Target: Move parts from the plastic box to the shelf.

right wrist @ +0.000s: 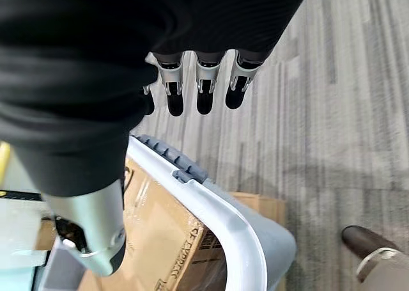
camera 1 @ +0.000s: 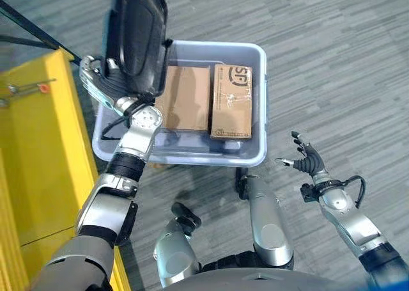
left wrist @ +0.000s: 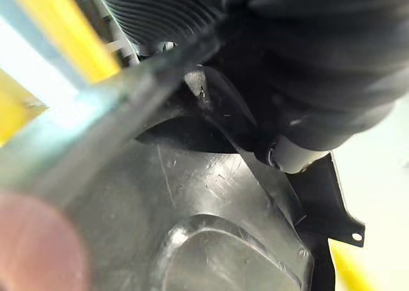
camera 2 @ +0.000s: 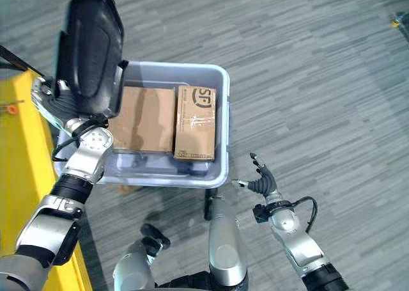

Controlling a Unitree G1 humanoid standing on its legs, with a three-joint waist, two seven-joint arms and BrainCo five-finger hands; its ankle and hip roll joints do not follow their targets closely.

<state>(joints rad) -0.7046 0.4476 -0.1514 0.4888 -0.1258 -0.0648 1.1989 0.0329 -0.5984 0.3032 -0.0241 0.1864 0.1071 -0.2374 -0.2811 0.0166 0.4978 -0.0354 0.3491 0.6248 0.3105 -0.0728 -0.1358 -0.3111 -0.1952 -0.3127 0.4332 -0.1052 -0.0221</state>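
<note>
Nearest the robot, low on its right side, the right hand [camera 1: 309, 159] hangs over bare floor [camera 1: 332, 61] with relaxed, spread fingers and nothing in it; in its own wrist view the dark fingertips [right wrist: 203, 102] point out over the grey planks, with the pale rim of the plastic box [right wrist: 217, 208] just below them.

Up on the left, the left hand [camera 1: 99, 80] is raised by the far left corner of the plastic box [camera 1: 259, 99] and has a large black moulded part [camera 1: 135, 35] standing upright against it. The fingers [camera 1: 89, 80] wrap the part's lower edge on the side toward the shelf, and the left wrist view shows the part's smooth, shiny surface [left wrist: 211, 240] pressed close to the hand, so it reads as gripped.

To the right of that hand, inside the box, two brown cardboard cartons [camera 1: 231, 102] lie flat side by side, touching, toward the far wall. Just beside the left hand, on its outer side, stands the yellow shelf [camera 1: 38, 144].

By my reading the step in hand is the carry: the black part is lifted clear of the box and not yet set down. The next move would call for swinging the left arm outward over the yellow shelf and lowering the part onto a level surface before the fingers let go; its tall, top-heavy stance could tip it in the grip.
</note>
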